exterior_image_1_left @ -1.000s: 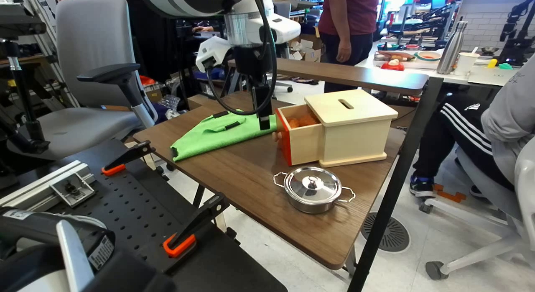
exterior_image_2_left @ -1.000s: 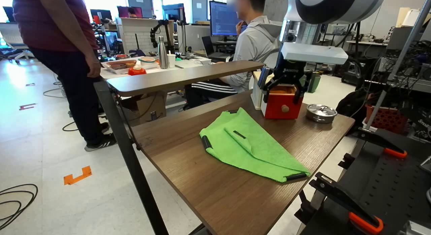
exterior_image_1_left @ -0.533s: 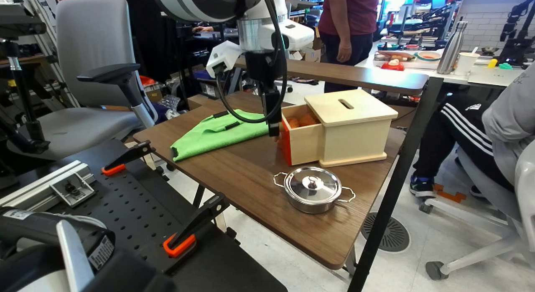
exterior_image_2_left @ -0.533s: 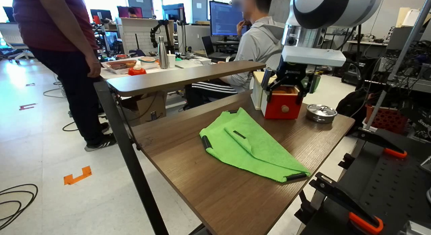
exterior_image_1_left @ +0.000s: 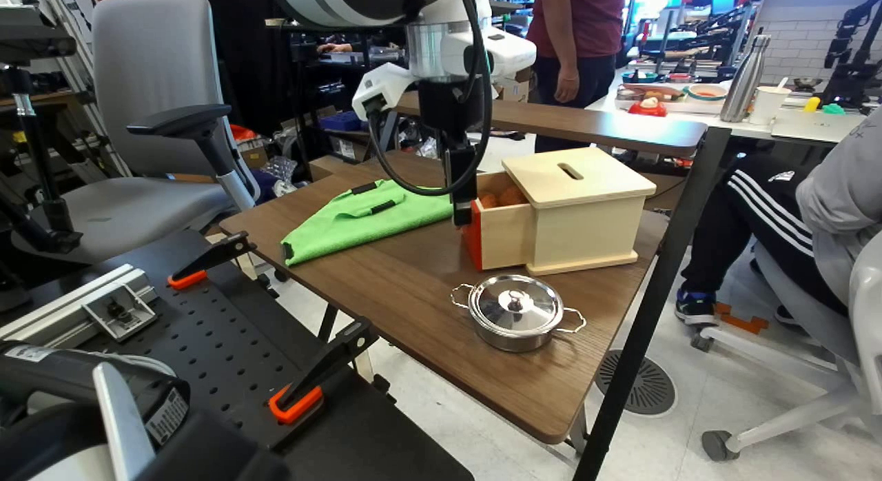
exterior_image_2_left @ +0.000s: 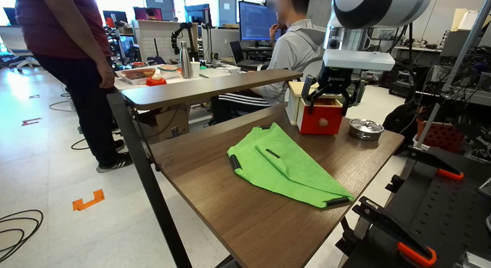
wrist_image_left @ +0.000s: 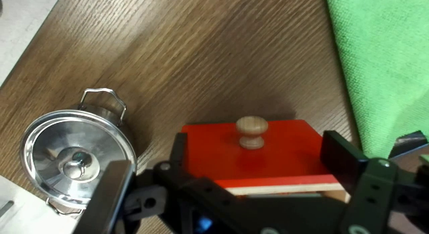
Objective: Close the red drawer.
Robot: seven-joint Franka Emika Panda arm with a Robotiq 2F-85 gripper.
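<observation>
Drawer [exterior_image_2_left: 314, 117], the one with the red front, is sticking partway out of its pale wooden box [exterior_image_1_left: 586, 226], so it's not closed yet. That red face is right at the gripper [wrist_image_left: 259, 155], which is spread wide with one finger [wrist_image_left: 342, 153] by each side edge of it. Can't tell if either is actually touching. The round wooden knob [wrist_image_left: 252, 125] lines up between the fingers in the wrist view. There are some orange lumps [exterior_image_1_left: 510, 196] inside the drawer, just past the gripper, too hard to make out properly. The box's slotted lid [exterior_image_1_left: 579, 178] is a bit further that same way.

Going by the wrist view, a lidded stainless steel pot [exterior_image_1_left: 515, 315] sits near the gripper on its left, and a green cloth [exterior_image_2_left: 276, 176] with black strips is off to its right. All of it's on a brown wood-grain desk [exterior_image_2_left: 230, 218] under the gripper.

Well apart from the gripper: a raised wooden shelf [exterior_image_1_left: 572, 121] beyond it in an exterior view, a gray office chair [exterior_image_1_left: 155, 74], a standing person in a maroon shirt [exterior_image_1_left: 596, 33] and a seated person in a grey hoodie [exterior_image_2_left: 295, 49].
</observation>
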